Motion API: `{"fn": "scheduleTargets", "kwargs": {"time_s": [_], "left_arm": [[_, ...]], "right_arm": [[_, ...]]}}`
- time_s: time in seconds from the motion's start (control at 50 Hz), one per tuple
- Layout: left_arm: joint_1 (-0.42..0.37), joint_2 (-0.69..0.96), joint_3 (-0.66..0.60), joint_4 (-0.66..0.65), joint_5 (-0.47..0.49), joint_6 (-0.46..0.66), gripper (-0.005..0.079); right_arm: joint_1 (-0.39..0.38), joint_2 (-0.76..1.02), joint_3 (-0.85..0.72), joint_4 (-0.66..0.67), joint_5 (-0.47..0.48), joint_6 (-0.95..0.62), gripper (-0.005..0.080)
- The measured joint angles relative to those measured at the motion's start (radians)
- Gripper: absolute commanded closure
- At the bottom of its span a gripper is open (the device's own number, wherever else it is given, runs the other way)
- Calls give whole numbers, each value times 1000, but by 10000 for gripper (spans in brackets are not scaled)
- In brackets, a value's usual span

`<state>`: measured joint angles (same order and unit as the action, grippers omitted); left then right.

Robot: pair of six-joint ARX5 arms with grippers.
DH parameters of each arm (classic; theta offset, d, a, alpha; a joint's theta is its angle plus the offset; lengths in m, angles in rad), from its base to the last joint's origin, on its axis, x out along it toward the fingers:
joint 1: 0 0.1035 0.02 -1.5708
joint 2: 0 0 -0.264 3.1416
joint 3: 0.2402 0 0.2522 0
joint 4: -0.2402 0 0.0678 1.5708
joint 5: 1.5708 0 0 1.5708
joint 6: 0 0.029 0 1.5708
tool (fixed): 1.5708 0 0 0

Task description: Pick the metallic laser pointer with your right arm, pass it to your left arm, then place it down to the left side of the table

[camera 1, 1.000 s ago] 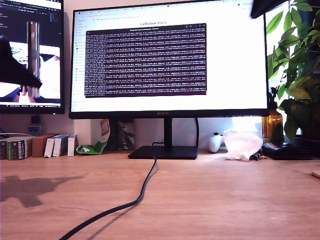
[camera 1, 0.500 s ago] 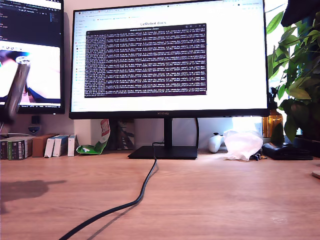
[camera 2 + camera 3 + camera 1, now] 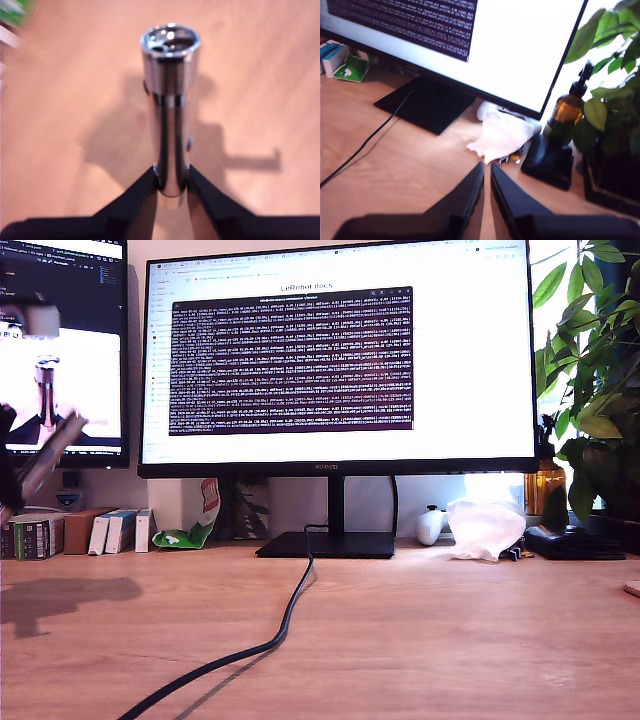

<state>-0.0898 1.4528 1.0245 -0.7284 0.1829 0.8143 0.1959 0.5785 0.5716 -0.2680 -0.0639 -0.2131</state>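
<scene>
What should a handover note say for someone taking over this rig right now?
My first gripper: shut on the laser pointer, held by its lower end, lens end pointing away, above bare table.
In the exterior view the pointer shows blurred and tilted at that view's left edge, well above the desk.
My second gripper: nearly closed, nothing between the fingers, over the table near the monitor base and a crumpled tissue.
Done: pick-up and handover, judging by who holds it.
Left: lower the pointer, set it on the table, release.
</scene>
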Motion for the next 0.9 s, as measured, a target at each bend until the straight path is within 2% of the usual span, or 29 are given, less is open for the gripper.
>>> {"fn": "scheduleTargets", "kwargs": {"time_s": [0.28,0.36,0.52,0.68,0.9], "left_arm": [[0,160,149,-211,-81,4,767],[0,199,163,-227,-82,4,767],[-1,281,200,-341,-100,3,767],[-1,352,220,-381,-97,0,767],[-1,416,255,-463,-77,-50,767]], "right_arm": [[0,-52,-4,-2,-33,3,765],[0,-53,-4,-2,-40,3,765],[0,-53,-4,6,-71,3,765],[0,-53,-4,6,-86,3,764],[0,-53,-4,8,-90,3,765]]}}
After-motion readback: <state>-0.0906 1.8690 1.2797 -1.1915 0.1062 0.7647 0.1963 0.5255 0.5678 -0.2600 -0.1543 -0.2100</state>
